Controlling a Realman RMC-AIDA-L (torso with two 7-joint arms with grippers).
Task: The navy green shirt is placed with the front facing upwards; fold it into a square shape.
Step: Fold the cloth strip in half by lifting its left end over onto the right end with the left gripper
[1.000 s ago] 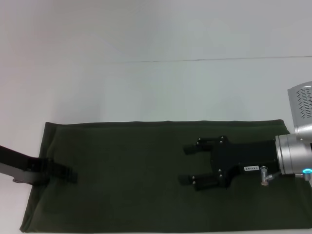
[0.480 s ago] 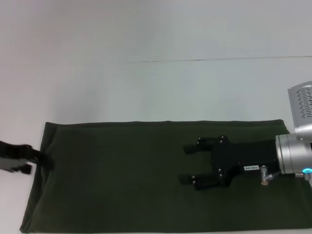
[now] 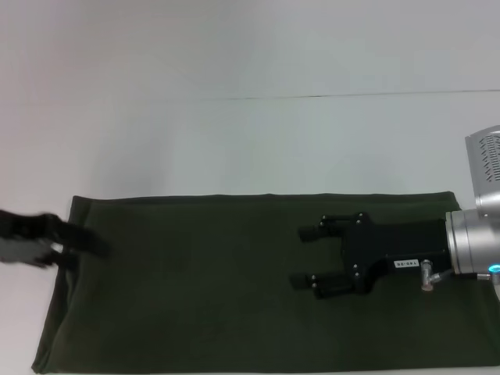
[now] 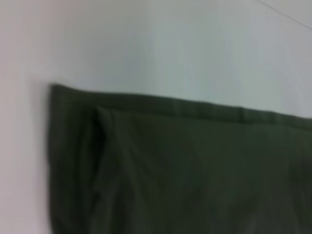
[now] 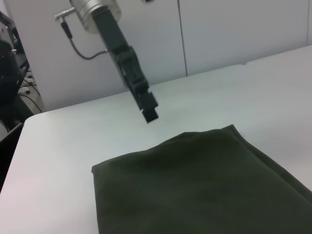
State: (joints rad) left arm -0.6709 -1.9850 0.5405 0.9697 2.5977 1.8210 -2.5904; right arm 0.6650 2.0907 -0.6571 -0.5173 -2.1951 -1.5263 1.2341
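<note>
The navy green shirt (image 3: 195,289) lies flat on the white table as a long, plain dark green rectangle with no print showing. It also shows in the left wrist view (image 4: 195,170) and the right wrist view (image 5: 195,180). My right gripper (image 3: 297,256) hovers open over the shirt's right half, fingers pointing left and holding nothing. My left gripper (image 3: 82,242) is blurred at the shirt's left edge near the far corner. In the right wrist view the left gripper (image 5: 151,116) hangs above the table just beyond the shirt's end.
The white table (image 3: 250,141) stretches bare beyond the shirt, with a thin seam line (image 3: 351,95) across it. A folded hem ridge (image 4: 102,146) runs along the shirt's left end. Cabinets and cables (image 5: 14,73) stand past the table's left side.
My left gripper has risen at the shirt's left end. The right gripper has barely moved.
</note>
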